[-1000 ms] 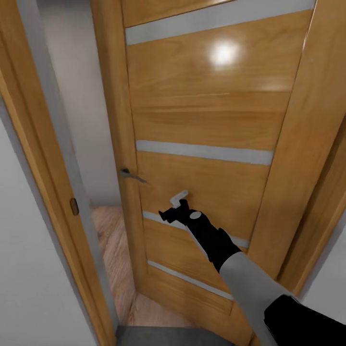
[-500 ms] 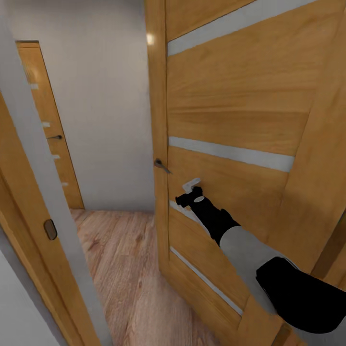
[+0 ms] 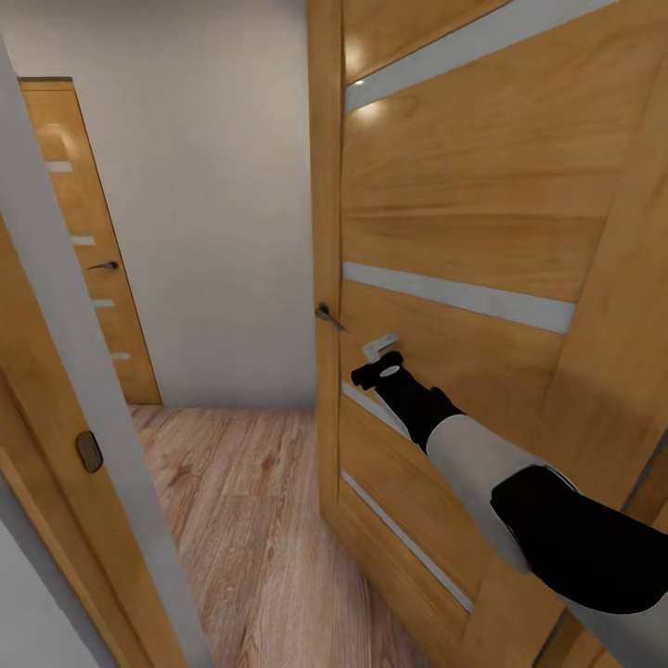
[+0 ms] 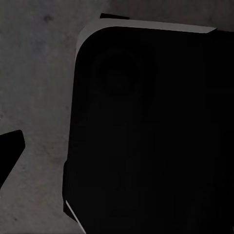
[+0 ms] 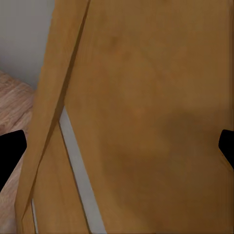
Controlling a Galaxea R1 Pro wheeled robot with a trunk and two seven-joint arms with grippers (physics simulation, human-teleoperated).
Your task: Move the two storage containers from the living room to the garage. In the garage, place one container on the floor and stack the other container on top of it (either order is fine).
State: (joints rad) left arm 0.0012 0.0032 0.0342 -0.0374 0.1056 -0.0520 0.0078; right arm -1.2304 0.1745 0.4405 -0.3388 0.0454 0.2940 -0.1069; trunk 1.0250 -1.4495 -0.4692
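The two storage containers are out of view. My right arm reaches forward to a light wooden door [image 3: 464, 232] that stands swung open. My right gripper [image 3: 378, 357] rests against the door panel, below and to the right of its dark handle [image 3: 327, 315]. In the right wrist view the right gripper [image 5: 117, 151] is open, its dark fingertips [image 5: 9, 151] wide apart with only the door panel [image 5: 146, 97] between them. The left wrist view looks down on dark grey concrete floor [image 4: 34, 73] and a black part of my own body [image 4: 156, 136]. One left fingertip [image 4: 9, 148] shows far out at the edge.
The door frame [image 3: 56, 371] with its strike plate [image 3: 89, 451] stands close on the left. Beyond the opening lie a light wood-plank floor [image 3: 241, 501], a white wall [image 3: 213, 204] and a second wooden door [image 3: 88, 269] at the far left.
The door has swung wider open, away from me, with my right gripper against it. The view has shifted, and the hallway beyond, with its plank floor and second door, has come into sight.
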